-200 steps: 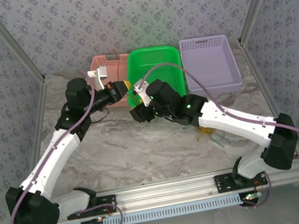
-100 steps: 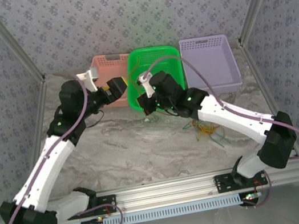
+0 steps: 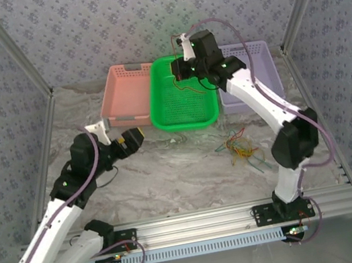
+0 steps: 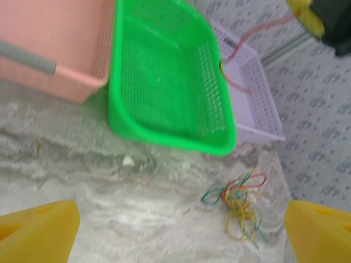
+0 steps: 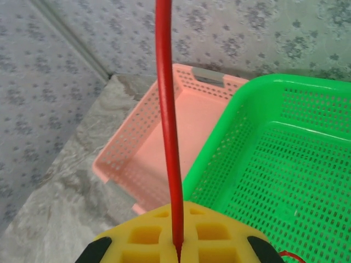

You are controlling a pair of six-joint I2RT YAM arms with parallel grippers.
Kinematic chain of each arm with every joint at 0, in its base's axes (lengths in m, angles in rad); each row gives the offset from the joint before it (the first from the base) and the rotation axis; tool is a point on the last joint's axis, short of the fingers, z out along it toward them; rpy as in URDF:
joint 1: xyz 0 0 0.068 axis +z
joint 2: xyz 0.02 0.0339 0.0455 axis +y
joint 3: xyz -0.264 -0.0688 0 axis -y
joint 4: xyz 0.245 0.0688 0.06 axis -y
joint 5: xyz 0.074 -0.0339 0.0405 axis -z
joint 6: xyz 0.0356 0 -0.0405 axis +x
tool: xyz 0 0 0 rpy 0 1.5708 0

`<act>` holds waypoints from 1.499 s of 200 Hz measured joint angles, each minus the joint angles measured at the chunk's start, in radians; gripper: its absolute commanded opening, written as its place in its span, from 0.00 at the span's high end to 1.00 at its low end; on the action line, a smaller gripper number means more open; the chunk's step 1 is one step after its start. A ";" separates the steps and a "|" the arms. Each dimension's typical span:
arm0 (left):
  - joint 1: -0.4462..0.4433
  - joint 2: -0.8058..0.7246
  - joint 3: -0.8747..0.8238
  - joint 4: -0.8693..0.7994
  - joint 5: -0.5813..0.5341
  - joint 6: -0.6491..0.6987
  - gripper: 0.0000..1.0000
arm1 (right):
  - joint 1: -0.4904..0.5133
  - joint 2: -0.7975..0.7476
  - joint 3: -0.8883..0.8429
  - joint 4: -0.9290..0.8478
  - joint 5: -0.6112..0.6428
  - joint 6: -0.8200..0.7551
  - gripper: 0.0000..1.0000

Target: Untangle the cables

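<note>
Nearest to us, the left gripper [image 3: 130, 141] hangs above the table [image 3: 171, 180], in front of the left corner of the green basket [image 3: 186, 120]. Its yellow fingers [image 4: 38, 233] are spread wide with nothing between them. To the front right of the green basket we find the cables [image 3: 239, 149], a loose tangle of yellow, red, green and dark strands lying on the table, well apart from both grippers. Farther back, the right gripper [image 3: 182, 69] hovers over the green basket's far rim, its jaws closed tight on one red cable [image 5: 167, 109], which we see dangling above the basket's mesh floor. A pink basket [image 3: 129, 88] stands just beside the green basket's left side, and a purple basket [image 3: 255, 56] just beside its right.
</note>
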 measured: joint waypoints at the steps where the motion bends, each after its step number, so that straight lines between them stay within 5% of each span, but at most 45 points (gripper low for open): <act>1: 0.000 -0.003 -0.002 -0.002 0.000 0.000 0.05 | -0.001 0.005 0.003 0.000 -0.001 0.001 1.00; 95: -0.003 -0.152 -0.033 -0.124 0.005 -0.003 0.05 | -0.003 0.412 0.204 -0.263 0.050 0.170 1.00; 126: -0.003 -0.149 -0.033 -0.124 0.014 -0.003 0.05 | 0.005 0.423 0.273 -0.327 0.092 0.202 0.55; 156: -0.003 -0.149 -0.033 -0.124 0.023 -0.003 0.06 | 0.019 0.388 0.248 -0.335 0.155 0.197 0.38; 189: -0.004 -0.140 -0.033 -0.123 0.039 -0.004 0.08 | 0.050 0.188 0.096 -0.328 0.246 0.191 0.35; 233: -0.074 -0.093 -0.039 -0.111 0.050 -0.019 0.18 | 0.037 -0.371 -0.317 -0.239 0.363 0.246 0.43; 268: -0.274 -0.045 -0.085 -0.040 -0.006 -0.039 0.24 | -0.122 -0.783 -0.790 -0.195 0.373 0.384 0.44; 300: -0.478 0.119 -0.095 0.093 -0.099 -0.040 0.28 | -0.250 -0.889 -1.115 -0.154 0.285 0.491 0.40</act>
